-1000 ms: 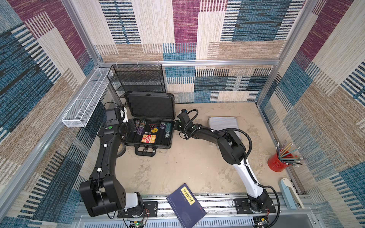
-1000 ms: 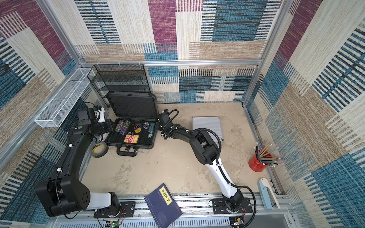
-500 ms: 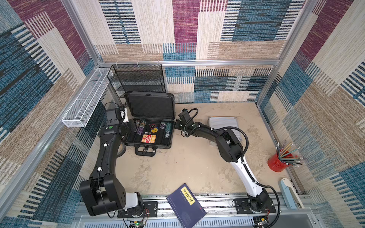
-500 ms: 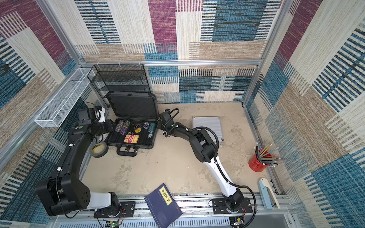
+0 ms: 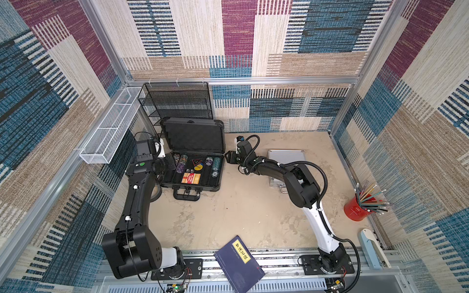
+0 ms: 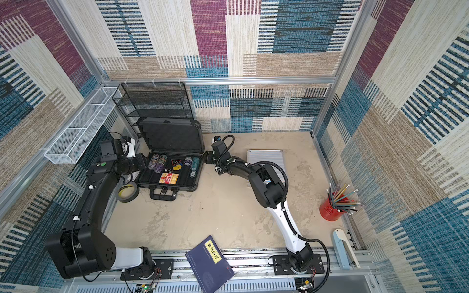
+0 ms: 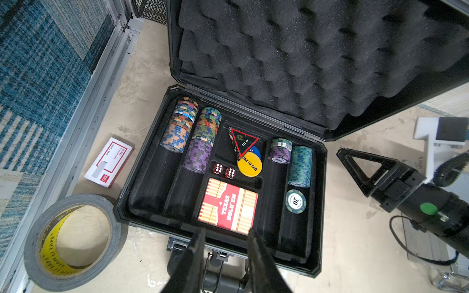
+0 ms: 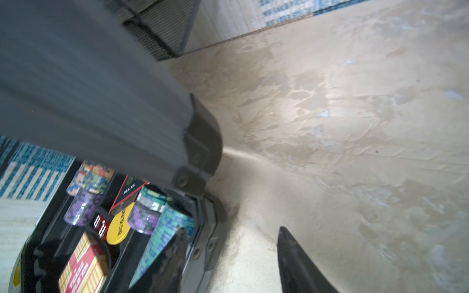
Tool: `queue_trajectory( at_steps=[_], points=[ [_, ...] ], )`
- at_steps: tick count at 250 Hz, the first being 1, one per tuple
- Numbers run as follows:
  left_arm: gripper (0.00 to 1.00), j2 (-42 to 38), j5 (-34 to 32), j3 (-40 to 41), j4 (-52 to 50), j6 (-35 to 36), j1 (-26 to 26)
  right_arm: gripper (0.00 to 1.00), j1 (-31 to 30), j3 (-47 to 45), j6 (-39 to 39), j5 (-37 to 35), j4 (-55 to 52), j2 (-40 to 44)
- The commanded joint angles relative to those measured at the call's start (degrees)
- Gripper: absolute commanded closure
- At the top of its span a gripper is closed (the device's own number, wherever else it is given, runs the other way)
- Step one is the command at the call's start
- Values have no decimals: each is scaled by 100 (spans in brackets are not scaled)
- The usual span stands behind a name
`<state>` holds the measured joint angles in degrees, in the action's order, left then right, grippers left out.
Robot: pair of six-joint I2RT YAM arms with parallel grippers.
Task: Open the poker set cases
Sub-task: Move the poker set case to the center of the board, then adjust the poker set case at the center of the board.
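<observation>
You are looking at the dark grey case sitting opened at the back left of the table, its foam-lined lid standing up in front of the black mesh rack. Its tray is showing rows of poker chips, two red dice and a red card deck. The silver case is lying flat with its lid down, off to the right and apart from the grey one, with your right arm crossing over it.

Your left gripper is hovering over the grey case's front edge, above the handle, its fingers a little apart and gripping nothing. Your right gripper is hanging just beside the grey case's right wall, near the hinge corner, its jaws standing wide and empty.

A tape roll and a small white box are lying left of the grey case. A blue book is resting at the table's front edge, and a red cup of pencils is standing far right.
</observation>
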<state>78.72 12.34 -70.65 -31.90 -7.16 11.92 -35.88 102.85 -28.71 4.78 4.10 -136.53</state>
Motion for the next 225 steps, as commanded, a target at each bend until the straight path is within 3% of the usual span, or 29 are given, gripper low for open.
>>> queue_trajectory(
  at_steps=[1, 57, 225],
  points=[
    [68, -14, 89, 24, 154, 197, 3, 41, 17, 51, 325, 166, 472, 19],
    [68, -14, 59, 26, 162, 224, 3, 43, 47, 740, 351, 172, 323, -464],
    [68, 32, 52, 43, 195, 235, 3, 66, 105, 2584, 392, 29, -317, -1397]
  ],
)
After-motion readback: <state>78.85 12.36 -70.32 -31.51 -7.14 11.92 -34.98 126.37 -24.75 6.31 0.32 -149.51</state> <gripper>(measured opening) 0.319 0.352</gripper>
